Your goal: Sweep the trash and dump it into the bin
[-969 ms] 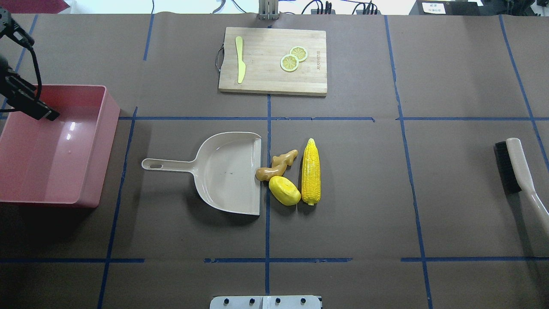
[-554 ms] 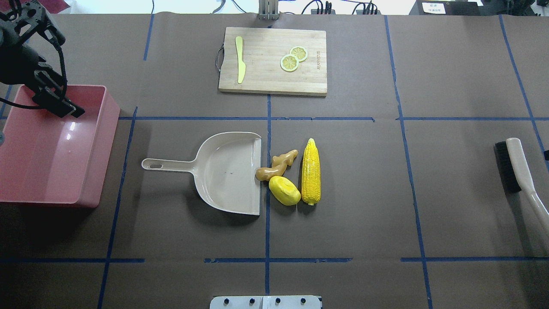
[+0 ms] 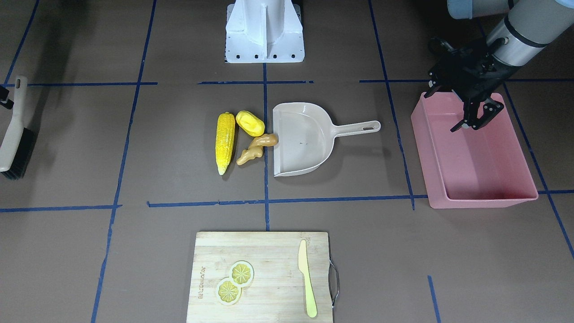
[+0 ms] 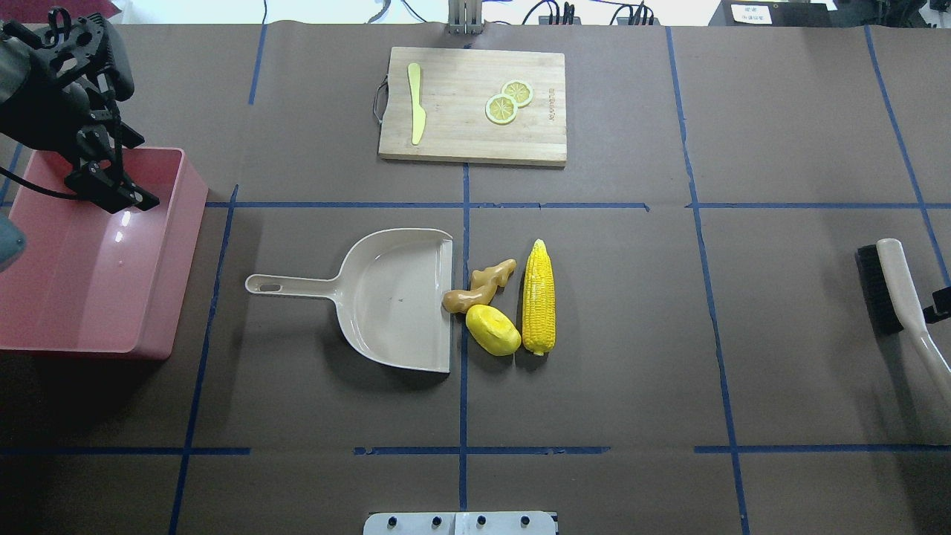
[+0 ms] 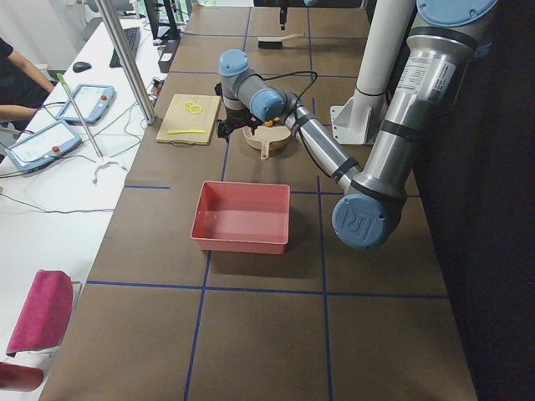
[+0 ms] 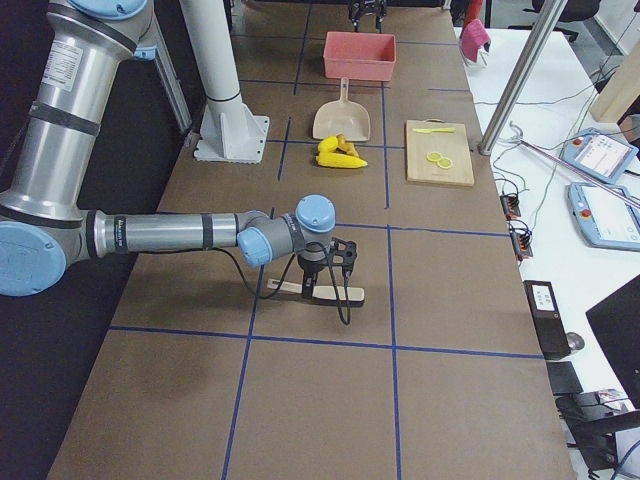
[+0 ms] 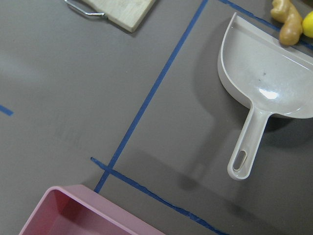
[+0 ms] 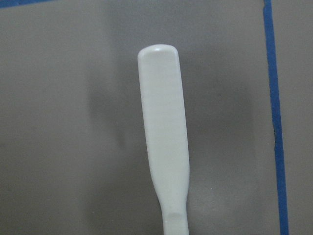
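The trash lies together mid-table: a yellow corn cob [image 4: 538, 297], a smooth yellow potato-like lump [image 4: 492, 330] and a tan ginger root [image 4: 479, 286] that touches the open lip of the beige dustpan [image 4: 401, 297]. The pink bin [image 4: 82, 290] stands at the table's left. My left gripper [image 3: 468, 127] hangs open and holds nothing above the bin's far part. Only an edge of my right gripper [image 4: 940, 301] shows, over the handle of the brush [image 4: 891, 286]. It is open. The right wrist view shows just the back of the brush's head and the start of its handle [image 8: 164, 137].
A wooden cutting board [image 4: 475, 104] with a pale knife [image 4: 416, 104] and two lemon slices [image 4: 509, 100] sits at the far middle. The dustpan's handle [image 7: 244, 156] points toward the bin. Blue tape lines cross the brown table cover.
My left arm has swung further into view, its gripper moving right and toward the bin's far corner. An edge of my right gripper has appeared beside the brush. Trash and dustpan are unmoved.
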You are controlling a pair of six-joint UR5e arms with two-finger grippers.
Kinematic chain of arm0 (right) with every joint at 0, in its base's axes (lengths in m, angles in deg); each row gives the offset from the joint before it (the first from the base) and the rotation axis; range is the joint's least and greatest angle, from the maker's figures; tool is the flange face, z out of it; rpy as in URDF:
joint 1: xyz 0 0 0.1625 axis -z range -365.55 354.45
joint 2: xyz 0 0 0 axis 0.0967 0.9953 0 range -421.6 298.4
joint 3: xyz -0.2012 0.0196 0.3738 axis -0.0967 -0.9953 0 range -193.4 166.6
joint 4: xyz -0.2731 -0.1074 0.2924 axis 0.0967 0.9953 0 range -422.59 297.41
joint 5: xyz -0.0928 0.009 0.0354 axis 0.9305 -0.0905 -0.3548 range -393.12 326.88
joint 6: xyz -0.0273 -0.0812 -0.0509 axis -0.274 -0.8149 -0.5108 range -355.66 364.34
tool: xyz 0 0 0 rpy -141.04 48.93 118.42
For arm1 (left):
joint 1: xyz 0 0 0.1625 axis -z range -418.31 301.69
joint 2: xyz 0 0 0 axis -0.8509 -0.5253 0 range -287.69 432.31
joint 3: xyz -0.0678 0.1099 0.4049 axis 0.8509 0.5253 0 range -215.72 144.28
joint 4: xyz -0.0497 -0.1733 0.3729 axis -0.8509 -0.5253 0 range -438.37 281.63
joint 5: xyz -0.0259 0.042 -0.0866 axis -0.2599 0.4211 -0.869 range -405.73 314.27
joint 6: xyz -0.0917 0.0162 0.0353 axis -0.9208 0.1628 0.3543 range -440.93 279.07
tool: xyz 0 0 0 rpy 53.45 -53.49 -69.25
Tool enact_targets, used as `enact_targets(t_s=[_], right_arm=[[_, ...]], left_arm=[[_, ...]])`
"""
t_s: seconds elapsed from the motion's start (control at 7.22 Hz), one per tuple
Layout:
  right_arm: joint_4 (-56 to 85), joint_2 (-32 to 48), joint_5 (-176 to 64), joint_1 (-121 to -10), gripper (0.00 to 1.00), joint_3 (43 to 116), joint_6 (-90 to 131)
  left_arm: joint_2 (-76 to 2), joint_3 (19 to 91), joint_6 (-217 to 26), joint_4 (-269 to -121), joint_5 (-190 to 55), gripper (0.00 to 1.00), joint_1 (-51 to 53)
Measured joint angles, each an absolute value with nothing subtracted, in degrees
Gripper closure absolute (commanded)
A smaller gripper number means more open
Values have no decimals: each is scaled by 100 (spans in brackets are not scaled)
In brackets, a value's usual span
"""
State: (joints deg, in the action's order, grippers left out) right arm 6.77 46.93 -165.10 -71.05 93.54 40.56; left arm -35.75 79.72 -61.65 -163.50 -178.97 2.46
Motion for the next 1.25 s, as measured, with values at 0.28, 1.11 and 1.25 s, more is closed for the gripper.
enact_targets(t_s=[0.28, 1.11, 1.25], right_arm=[[-293, 4755, -16402, -6797, 1, 8913, 4659], [-1080, 4969, -16364, -6271, 12, 8701, 5509], [-1081, 5076, -16359, -6269, 21, 8766, 5512]], left_arm=[[-3585, 7972, -6153, -16346, -17893, 0, 236], [-3588, 8000, -6166, -16347, -17897, 0, 233], [-3591, 8010, -6185, -16346, -17897, 0, 230]])
